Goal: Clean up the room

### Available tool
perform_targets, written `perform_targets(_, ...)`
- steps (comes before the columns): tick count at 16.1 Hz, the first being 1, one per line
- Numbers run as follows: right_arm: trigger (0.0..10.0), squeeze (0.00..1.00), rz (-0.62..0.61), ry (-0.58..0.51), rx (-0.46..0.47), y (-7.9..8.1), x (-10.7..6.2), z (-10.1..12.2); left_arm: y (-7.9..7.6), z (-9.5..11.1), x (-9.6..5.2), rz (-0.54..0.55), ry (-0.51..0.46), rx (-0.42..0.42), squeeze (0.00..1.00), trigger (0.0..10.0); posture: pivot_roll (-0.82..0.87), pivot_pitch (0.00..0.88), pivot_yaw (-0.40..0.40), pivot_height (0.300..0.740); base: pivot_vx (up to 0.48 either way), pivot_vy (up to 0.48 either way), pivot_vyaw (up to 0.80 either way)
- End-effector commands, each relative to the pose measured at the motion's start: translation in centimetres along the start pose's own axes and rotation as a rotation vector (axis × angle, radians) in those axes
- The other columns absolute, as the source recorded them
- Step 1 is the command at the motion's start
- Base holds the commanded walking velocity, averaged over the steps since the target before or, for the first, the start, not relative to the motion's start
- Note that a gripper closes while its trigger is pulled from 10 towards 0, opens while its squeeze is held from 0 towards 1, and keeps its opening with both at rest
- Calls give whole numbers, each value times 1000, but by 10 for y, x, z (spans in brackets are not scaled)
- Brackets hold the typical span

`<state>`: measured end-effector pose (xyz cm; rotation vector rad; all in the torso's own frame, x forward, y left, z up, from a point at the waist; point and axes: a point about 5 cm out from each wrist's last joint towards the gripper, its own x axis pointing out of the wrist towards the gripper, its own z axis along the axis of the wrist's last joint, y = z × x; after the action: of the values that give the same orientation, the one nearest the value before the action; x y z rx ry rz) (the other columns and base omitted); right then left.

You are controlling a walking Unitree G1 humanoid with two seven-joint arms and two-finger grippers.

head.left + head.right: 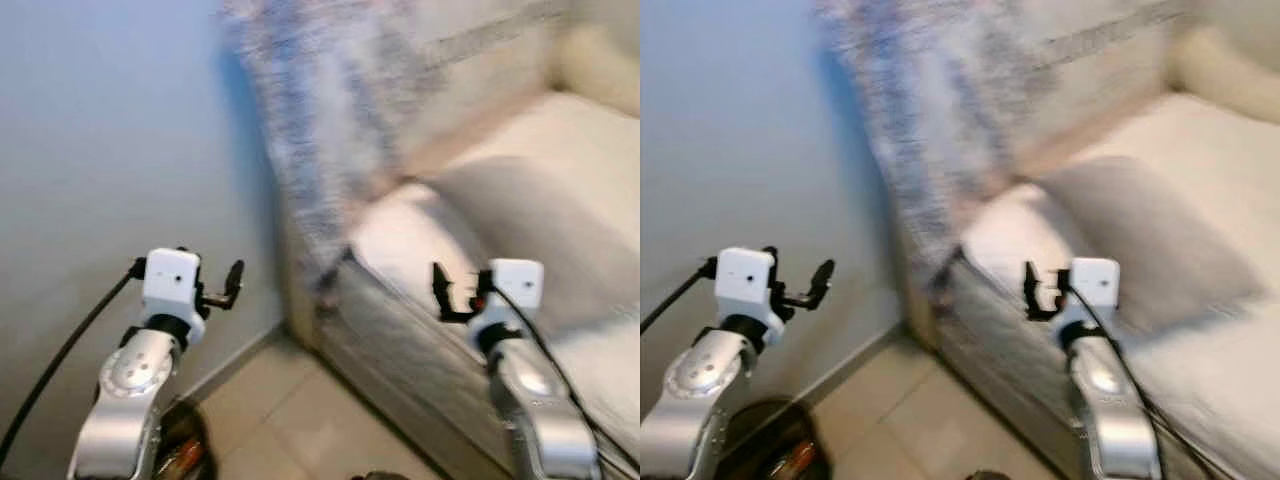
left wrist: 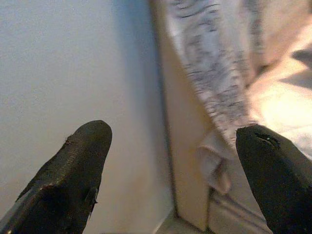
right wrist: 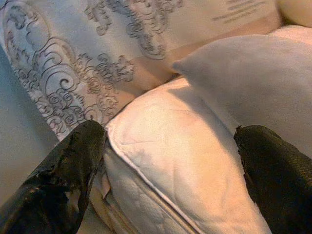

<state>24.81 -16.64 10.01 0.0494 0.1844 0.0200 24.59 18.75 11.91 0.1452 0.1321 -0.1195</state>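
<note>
Careful: both grippers empty, fingers apart. Patterned throw [image 3: 92, 63] beyond right gripper [image 3: 165, 161] fingertips, pillow [image 1: 1140, 240] beside. Head views blurred; your reach may misjudge, snag fabric.

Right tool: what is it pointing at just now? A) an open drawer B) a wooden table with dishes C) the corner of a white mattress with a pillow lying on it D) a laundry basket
C: the right tool, fingers spread wide, faces the mattress corner, with the pillow resting on top beyond it.
</note>
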Motion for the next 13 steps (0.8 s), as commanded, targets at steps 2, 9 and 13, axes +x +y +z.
perform_targets(2, 10000, 0, -14, -22, -18, 0, 2, 7, -1, 6, 1, 3, -25, -8, 0, 10000, -31, 0, 22, 740, 315, 0, -781)
perform_targets(9, 10000, 0, -5, -39, -31, 4, 11, 12, 2, 6, 1, 16, -25, -9, 0, 10000, -25, 0, 20, 740, 326, 0, -779)
perform_targets(13, 10000, 0, 13, -61, -31, 8, 15, 15, 5, 9, 4, 18, -31, -3, 0, 10000, -23, 0, 23, 740, 326, 0, -206)
